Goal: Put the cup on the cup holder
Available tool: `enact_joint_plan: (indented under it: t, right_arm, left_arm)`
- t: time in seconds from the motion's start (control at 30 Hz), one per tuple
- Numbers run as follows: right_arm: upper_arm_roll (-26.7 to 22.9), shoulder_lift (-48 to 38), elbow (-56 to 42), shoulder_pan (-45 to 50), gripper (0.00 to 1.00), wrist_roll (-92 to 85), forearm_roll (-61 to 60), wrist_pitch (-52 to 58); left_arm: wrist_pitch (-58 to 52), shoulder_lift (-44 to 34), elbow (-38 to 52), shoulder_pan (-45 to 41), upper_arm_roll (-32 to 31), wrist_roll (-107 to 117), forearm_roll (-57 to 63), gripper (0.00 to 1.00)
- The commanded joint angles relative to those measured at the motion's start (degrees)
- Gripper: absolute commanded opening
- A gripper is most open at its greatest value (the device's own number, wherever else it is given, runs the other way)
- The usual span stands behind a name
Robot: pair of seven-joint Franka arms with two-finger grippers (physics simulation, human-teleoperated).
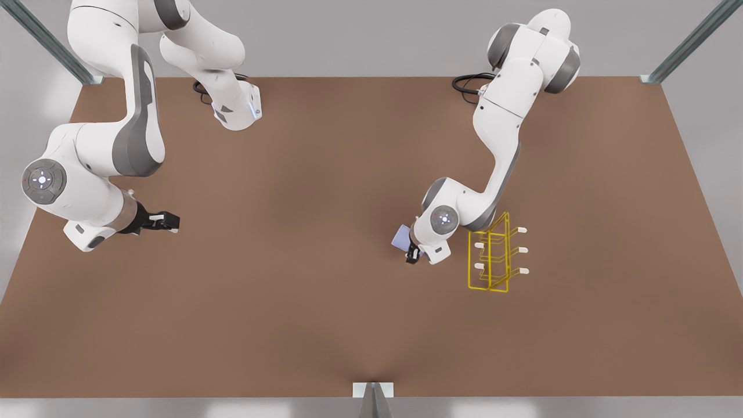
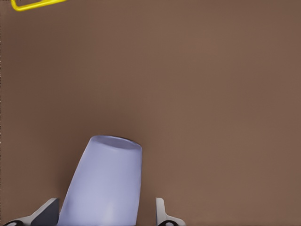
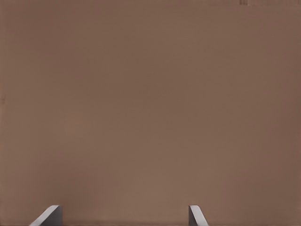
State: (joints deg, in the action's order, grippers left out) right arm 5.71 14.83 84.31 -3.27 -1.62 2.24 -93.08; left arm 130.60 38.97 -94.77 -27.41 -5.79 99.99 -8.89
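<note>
The lavender-blue cup (image 1: 401, 237) lies on the brown table between the open fingers of my left gripper (image 1: 408, 248), on the arm at the front view's right. In the left wrist view the cup (image 2: 106, 183) sits tilted between the fingertips of that gripper (image 2: 108, 214), its flat end pointing away. The yellow wire cup holder (image 1: 496, 255) stands upright just to the front view's right of that wrist, white-tipped pegs on both sides; a corner of its base (image 2: 35, 4) shows in the left wrist view. My right gripper (image 1: 173, 222) waits open at the front view's left, its fingers (image 3: 49, 215) over bare table.
The brown table (image 1: 325, 325) stretches wide between the two arms and toward the near edge. Metal frame posts (image 1: 685, 43) stand at the far corners, and a bracket (image 1: 373, 390) sits at the middle of the near edge.
</note>
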Motion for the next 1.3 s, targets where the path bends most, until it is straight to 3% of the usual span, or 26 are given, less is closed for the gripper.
enact_joint_plan:
  t: [0.0, 0.43, 0.47, 0.5, 0.67, 0.73, 0.83, 0.87, 0.93, 1.03, 1.17, 1.27]
  right_arm:
    - [0.0, -0.1, 0.1, -0.1, 1.00, -4.7, 0.0, 0.1]
    - [0.0, 0.0, -0.1, 0.0, 1.00, -4.7, 0.0, -0.1]
    - [0.0, 0.0, -0.1, 0.0, 1.00, -4.7, 0.0, -0.1]
    - [0.0, 0.0, -0.1, 0.0, 1.00, -4.7, 0.0, -0.1]
    - [0.0, 0.5, -0.2, 0.0, 1.00, -4.7, -0.1, -0.1]
    - [0.0, 0.5, -0.2, 0.0, 1.00, -4.7, -0.1, -0.1]
    - [0.0, 0.5, -0.2, -0.1, 1.00, -4.7, 0.0, -0.2]
    - [0.0, 0.5, -0.2, -0.1, 1.00, -4.7, 0.0, -0.1]
    - [0.0, 0.5, -0.2, -0.1, 1.00, -4.7, 0.0, -0.1]
    - [0.0, 0.5, -0.2, -0.1, 1.00, -4.7, 0.0, -0.1]
    - [0.0, 0.5, -0.2, -0.1, 1.00, -4.7, 0.0, -0.2]
    - [0.0, 0.5, -0.2, -0.1, 1.00, -4.7, 0.0, -0.2]
  left_arm:
    - [-1.1, 0.1, -0.1, 0.0, -0.2, -5.7, -0.1, 1.00]
    - [1.8, 3.8, -0.2, 0.4, -1.2, -12.9, -0.1, 1.00]
    - [1.8, 4.0, -0.2, 0.4, -1.2, -12.9, -0.1, 0.82]
    - [1.8, 4.1, -0.2, 0.4, -1.2, -12.9, -0.1, 0.74]
    - [0.4, 1.1, 0.0, 0.7, -1.2, -14.1, -0.7, 0.70]
    - [-5.9, 1.3, 3.5, 0.8, -0.6, -14.2, -0.7, 0.70]
    - [-33.7, -2.1, 14.5, 0.8, 0.7, -7.3, 4.8, 0.71]
    - [-39.5, -3.5, 16.4, -1.3, 5.0, -6.2, 8.1, 0.71]
    - [-42.8, -3.1, 16.7, -19.5, 29.0, -7.2, 7.3, 0.71]
    - [-45.1, 0.2, 16.5, -32.6, 45.1, -7.4, 8.5, 0.71]
    - [-48.6, 6.9, 16.0, -48.7, 63.1, -7.4, 16.0, 0.71]
    - [-49.0, 13.1, 13.6, -52.7, 68.8, -7.4, 21.3, 0.71]
